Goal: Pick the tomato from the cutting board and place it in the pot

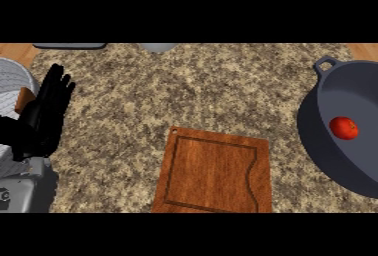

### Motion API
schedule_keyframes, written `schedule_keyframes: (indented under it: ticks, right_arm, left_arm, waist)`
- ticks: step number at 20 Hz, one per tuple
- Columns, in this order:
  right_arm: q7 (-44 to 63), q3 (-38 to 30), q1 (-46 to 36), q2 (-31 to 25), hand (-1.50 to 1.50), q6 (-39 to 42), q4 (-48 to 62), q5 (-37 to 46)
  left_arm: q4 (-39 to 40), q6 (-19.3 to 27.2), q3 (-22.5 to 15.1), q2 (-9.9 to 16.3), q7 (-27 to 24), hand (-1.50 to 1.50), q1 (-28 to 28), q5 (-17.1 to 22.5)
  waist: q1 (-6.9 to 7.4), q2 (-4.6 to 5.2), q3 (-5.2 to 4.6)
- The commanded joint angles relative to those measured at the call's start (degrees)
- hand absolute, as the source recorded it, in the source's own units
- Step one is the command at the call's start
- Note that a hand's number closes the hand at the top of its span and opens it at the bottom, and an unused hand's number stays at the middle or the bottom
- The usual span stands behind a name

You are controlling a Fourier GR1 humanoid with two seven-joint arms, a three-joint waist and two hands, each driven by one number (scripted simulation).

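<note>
1. The tomato (344,127) lies inside the pot (325,145), on its dark floor, at the right of the counter (184,85).
2. The pot is a wide grey pan with a loop handle at its far left rim; its right side runs out of view.
3. The board (214,172) lies bare near the middle, just left of the pot, with a groove around its face and a small hole at its far left corner.
4. The left hand (46,112) rests at the left edge, fingers straight and pointing away, holding nothing.
5. The right hand does not show.
6. A grey object (157,47) sits at the far edge.
</note>
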Motion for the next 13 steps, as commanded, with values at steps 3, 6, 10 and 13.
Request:
schedule_keyframes:
  ticks: [3, 6, 10, 13]
  right_arm:
    - [-6.58, -0.68, 2.10, -6.22, -1.50, 12.78, 3.36, -1.05]
    - [-8.50, 0.12, 3.94, -5.77, -1.50, 12.36, 2.87, -0.65]
    - [-9.15, 0.84, 3.86, -5.18, -1.50, 10.80, 2.30, -0.51]
    - [-8.51, 0.29, 4.11, -6.54, -1.50, 11.71, 2.93, -1.53]
  left_arm:
    - [-0.24, 0.40, -1.22, -0.98, 0.02, 0.00, 0.27, -0.92]
    - [-1.64, 1.25, -1.51, -0.91, 2.51, 0.00, -0.67, -1.25]
    - [0.09, -1.36, 0.18, 0.13, 0.40, 0.00, -0.22, 1.04]
    - [1.11, -0.33, -0.13, -0.56, 0.15, 0.00, -1.09, 0.19]
  waist:
    - [-0.03, 0.13, 0.19]
    - [-0.05, 0.07, 0.32]
    - [0.44, 0.24, 0.29]
    - [0.20, 0.47, 0.40]
